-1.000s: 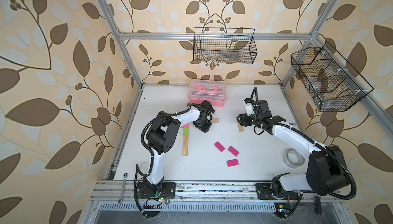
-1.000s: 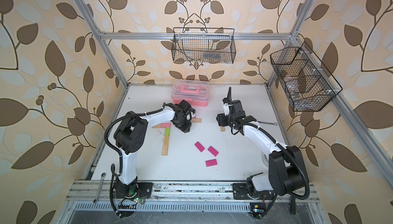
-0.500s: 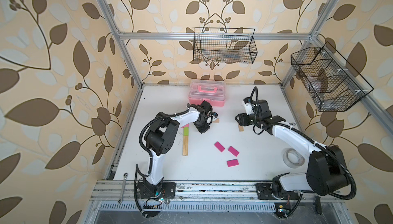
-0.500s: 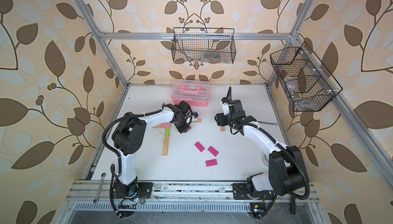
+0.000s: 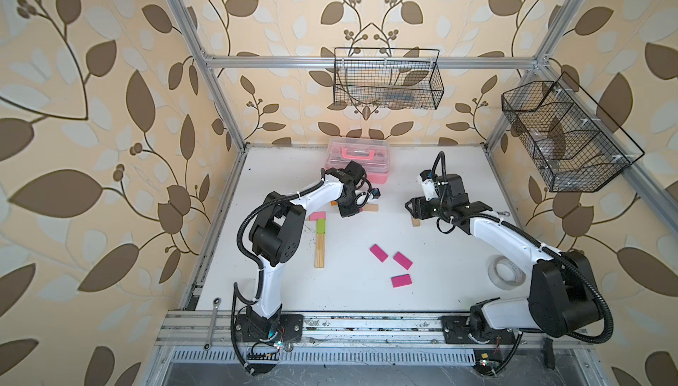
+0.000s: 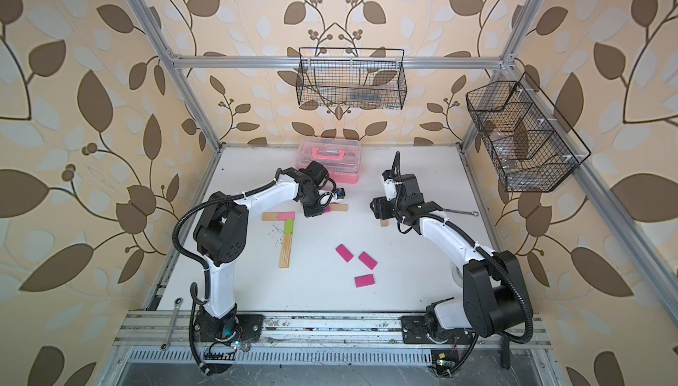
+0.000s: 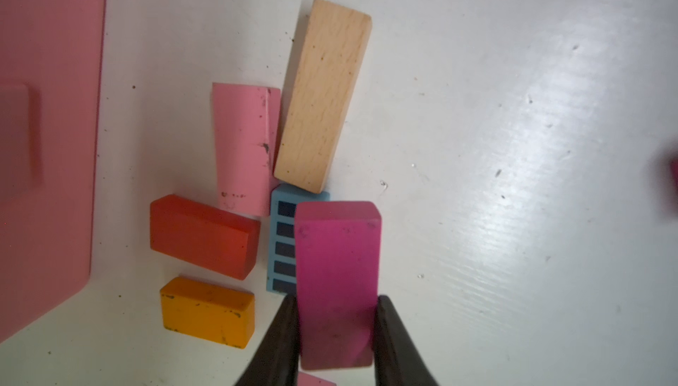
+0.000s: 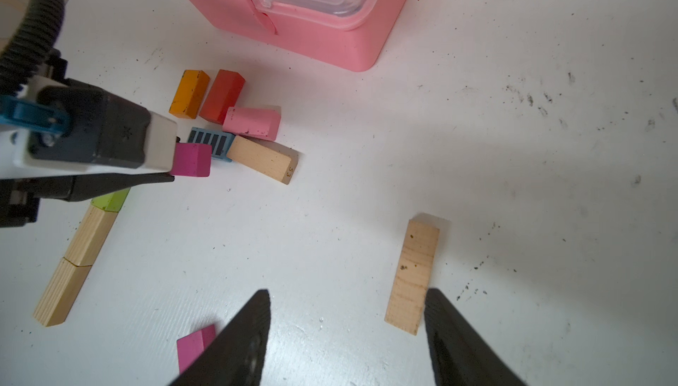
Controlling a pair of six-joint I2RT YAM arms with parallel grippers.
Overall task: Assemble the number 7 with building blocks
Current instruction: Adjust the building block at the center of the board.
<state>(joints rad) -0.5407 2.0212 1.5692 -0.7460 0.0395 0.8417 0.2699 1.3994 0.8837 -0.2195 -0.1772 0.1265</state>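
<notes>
Building blocks (image 8: 222,96) lie beside the pink case (image 8: 312,35), near the half-made seven (image 6: 285,252). Our left gripper (image 7: 336,298) is clamped on one end of the magenta block (image 7: 337,255); our right gripper (image 8: 346,290) stands open near a wooden block (image 8: 414,274). We fear that the magenta block, held so near its end, may swing or slip and knock the green block (image 6: 288,225) out of line.

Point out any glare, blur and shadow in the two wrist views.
Left wrist view: glare streaks the white table, and the pink case is soft and out of focus. Right wrist view: a broad soft shadow crosses the table near the lone wooden block; the block itself is sharp.
</notes>
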